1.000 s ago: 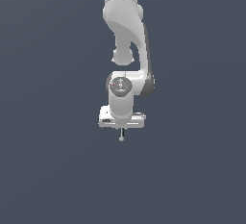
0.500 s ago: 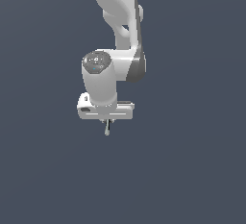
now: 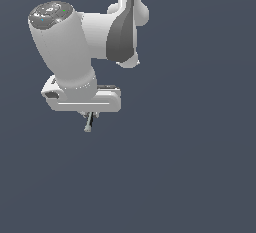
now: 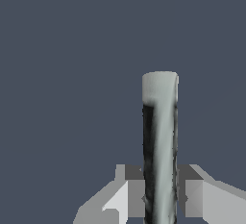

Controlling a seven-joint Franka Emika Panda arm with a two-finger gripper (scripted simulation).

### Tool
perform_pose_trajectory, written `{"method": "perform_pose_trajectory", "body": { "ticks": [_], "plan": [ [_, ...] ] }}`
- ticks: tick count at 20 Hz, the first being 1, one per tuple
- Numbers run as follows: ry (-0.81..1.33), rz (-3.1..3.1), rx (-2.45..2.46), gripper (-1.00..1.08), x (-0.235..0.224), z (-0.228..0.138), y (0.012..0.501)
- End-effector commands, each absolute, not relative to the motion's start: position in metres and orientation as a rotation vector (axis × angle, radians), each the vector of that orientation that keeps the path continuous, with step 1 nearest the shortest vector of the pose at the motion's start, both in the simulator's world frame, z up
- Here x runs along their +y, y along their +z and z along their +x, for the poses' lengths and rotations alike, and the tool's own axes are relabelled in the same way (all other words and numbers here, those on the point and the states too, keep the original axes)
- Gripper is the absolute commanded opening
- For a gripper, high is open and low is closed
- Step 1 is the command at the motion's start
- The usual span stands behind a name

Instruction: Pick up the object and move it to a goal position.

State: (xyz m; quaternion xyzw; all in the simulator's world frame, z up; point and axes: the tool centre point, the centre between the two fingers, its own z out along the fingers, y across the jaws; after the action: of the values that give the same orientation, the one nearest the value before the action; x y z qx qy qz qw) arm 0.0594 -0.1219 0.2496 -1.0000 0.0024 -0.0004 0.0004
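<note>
- My gripper (image 3: 89, 115) hangs below the white hand block, at about mid-height in the exterior view's left half, pointing down.
- My jaws are closed onto the rod (image 3: 89, 123); it sticks out below the fingertips, slightly tilted, its pale tip lowest.
- Wrist view: the rod (image 4: 160, 141) runs straight out between my two fingers (image 4: 130, 195), both pads pressed against its sides.
- Rod surface there is light grey with a dark streak along one side and a pale end cap at the far tip.
- Rod is much narrower than my hand block, held mid-air, touching nothing else.
- My arm (image 3: 75, 42) fills the upper left of the exterior view: wide white wrist link, grey round cap on top, dark grey joint band just beside it to the exterior view's right.
- Background is flat dark blue-grey in both views; cannot tell where any surface lies.
</note>
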Motion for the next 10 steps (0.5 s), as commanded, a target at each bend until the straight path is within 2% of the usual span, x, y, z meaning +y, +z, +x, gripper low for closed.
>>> {"method": "perform_pose_trajectory", "body": {
  "ticks": [1,10],
  "plan": [
    [0.000,-3.140,0.007,-1.00,-0.135,0.063,0.273],
    [0.000,-3.141,0.006,-1.00,-0.166,0.074,0.324]
  ]
}}
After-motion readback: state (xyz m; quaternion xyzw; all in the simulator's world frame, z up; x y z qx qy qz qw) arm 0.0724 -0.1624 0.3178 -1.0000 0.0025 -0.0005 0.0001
